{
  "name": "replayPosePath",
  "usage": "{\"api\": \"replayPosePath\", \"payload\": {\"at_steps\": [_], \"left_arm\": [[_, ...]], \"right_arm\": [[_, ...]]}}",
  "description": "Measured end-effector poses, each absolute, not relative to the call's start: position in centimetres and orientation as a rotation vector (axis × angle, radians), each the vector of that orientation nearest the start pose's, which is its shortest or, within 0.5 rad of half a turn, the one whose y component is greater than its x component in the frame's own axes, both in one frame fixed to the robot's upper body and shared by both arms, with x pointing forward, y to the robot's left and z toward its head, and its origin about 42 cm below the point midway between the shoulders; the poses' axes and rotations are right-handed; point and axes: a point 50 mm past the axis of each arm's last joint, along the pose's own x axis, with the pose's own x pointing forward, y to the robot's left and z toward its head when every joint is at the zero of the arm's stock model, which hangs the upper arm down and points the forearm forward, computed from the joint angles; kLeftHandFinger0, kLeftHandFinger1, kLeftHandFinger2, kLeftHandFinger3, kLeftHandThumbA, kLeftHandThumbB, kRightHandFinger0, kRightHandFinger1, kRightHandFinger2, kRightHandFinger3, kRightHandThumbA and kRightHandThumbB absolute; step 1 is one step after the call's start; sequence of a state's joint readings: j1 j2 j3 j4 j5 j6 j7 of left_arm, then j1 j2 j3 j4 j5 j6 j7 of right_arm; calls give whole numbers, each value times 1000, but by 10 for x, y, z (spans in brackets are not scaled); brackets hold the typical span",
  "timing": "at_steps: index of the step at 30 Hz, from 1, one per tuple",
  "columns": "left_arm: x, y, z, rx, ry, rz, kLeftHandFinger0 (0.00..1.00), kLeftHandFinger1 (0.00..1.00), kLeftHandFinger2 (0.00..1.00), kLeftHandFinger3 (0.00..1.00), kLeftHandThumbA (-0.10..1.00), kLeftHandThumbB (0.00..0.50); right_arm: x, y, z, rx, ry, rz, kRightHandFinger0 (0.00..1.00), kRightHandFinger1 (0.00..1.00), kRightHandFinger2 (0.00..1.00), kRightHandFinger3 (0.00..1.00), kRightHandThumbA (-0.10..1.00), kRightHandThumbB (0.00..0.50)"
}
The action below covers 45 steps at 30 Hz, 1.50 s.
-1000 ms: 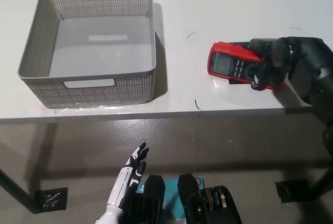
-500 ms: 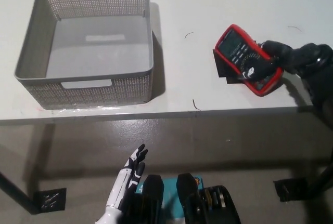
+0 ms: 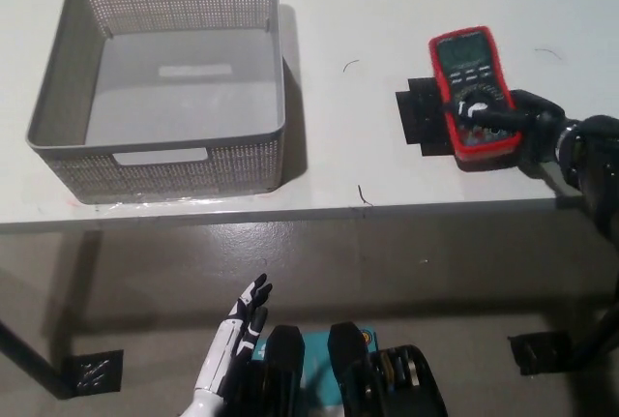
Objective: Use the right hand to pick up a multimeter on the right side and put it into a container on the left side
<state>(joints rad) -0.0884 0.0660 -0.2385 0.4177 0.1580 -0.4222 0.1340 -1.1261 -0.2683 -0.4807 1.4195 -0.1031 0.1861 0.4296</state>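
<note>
A red multimeter (image 3: 471, 88) with a black face is held above the white table at the right, its display end pointing away from me. My black right hand (image 3: 530, 127) reaches in from the right edge. Its fingers (image 3: 488, 117) lie across the meter's dial end and grip that lower part. The grey perforated container (image 3: 155, 143) stands at the table's left with nothing inside. My white left hand (image 3: 232, 344) hangs below the table's front edge at the lower left, fingers apart and holding nothing.
A black patch (image 3: 419, 119) marks the table just left of the multimeter, partly under it. The table's front edge (image 3: 319, 212) runs across the middle of the picture, with grey floor below it.
The multimeter has turned from lying crosswise to pointing away and shifted a little right, still in the right hand's fingers. The right arm has risen and turned. The left hand stays put.
</note>
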Motion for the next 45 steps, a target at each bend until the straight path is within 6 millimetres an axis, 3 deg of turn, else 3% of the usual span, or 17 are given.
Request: {"api": "replayPosePath", "payload": {"at_steps": [1, 3, 5, 9, 11, 12, 13, 14, 16, 19, 29, 34, 37, 39, 40, 41, 45], "left_arm": [[289, 172, 32, 215, -112, -184, 1000, 1000, 1000, 1000, 1000, 445], [288, 172, 32, 216, -111, -185, 1000, 1000, 1000, 1000, 1000, 448], [288, 172, 32, 218, -110, -185, 1000, 1000, 1000, 1000, 1000, 449], [287, 172, 31, 222, -108, -186, 1000, 1000, 1000, 1000, 1000, 454], [286, 172, 31, 224, -108, -186, 1000, 1000, 1000, 1000, 1000, 447], [286, 172, 30, 225, -108, -186, 1000, 1000, 1000, 1000, 1000, 449], [286, 172, 30, 225, -107, -186, 1000, 1000, 1000, 1000, 1000, 451], [285, 172, 30, 226, -107, -186, 1000, 1000, 1000, 1000, 1000, 444], [285, 172, 30, 227, -106, -186, 1000, 1000, 1000, 1000, 1000, 446], [283, 173, 28, 226, -101, -186, 1000, 1000, 1000, 1000, 1000, 458], [282, 172, 30, 230, -107, -188, 1000, 1000, 1000, 1000, 1000, 443], [283, 172, 35, 236, -129, -191, 1000, 1000, 1000, 1000, 1000, 446], [284, 172, 36, 239, -137, -192, 1000, 1000, 1000, 1000, 1000, 465], [284, 171, 36, 240, -137, -194, 1000, 1000, 1000, 1000, 1000, 438], [283, 171, 36, 240, -137, -197, 1000, 1000, 1000, 1000, 1000, 432], [283, 170, 36, 240, -138, -199, 1000, 1000, 1000, 1000, 1000, 427], [282, 166, 36, 247, -141, -217, 1000, 1000, 1000, 1000, 1000, 431]], "right_arm": [[559, -263, 208, 287, 419, 260, 0, 0, 0, 1, 504, 0], [558, -255, 204, 391, 414, 267, 0, 0, 0, 15, 290, 0], [557, -250, 202, 446, 412, 274, 0, 0, 0, 1, 448, 0], [555, -213, 196, 639, 424, 333, 0, 0, 0, 12, 405, 0], [554, -199, 196, 688, 426, 360, 0, 0, 0, 0, 700, 0], [555, -185, 200, 717, 427, 393, 0, 0, 0, 0, 742, 0], [556, -176, 203, 732, 425, 412, 0, 0, 0, 0, 685, 0], [557, -166, 208, 747, 423, 434, 0, 0, 0, 0, 510, 0], [560, -149, 220, 762, 418, 472, 0, 0, 0, 0, 356, 0], [566, -125, 247, 780, 400, 532, 0, 0, 0, 0, 291, 0], [577, -68, 331, 782, 316, 688, 0, 0, 0, 12, 270, 0], [578, -52, 368, 790, 265, 745, 0, 0, 0, 0, 224, 0], [578, -44, 391, 749, 238, 774, 0, 0, 0, 6, 272, 0], [578, -39, 404, 657, 226, 785, 0, 0, 7, 124, 281, 0], [578, -36, 411, 575, 222, 782, 0, 9, 109, 275, 209, 0], [577, -34, 414, 520, 220, 777, 0, 108, 336, 590, 68, 0], [575, -17, 420, 252, 210, 721, 56, 417, 806, 692, 6, 0]]}}
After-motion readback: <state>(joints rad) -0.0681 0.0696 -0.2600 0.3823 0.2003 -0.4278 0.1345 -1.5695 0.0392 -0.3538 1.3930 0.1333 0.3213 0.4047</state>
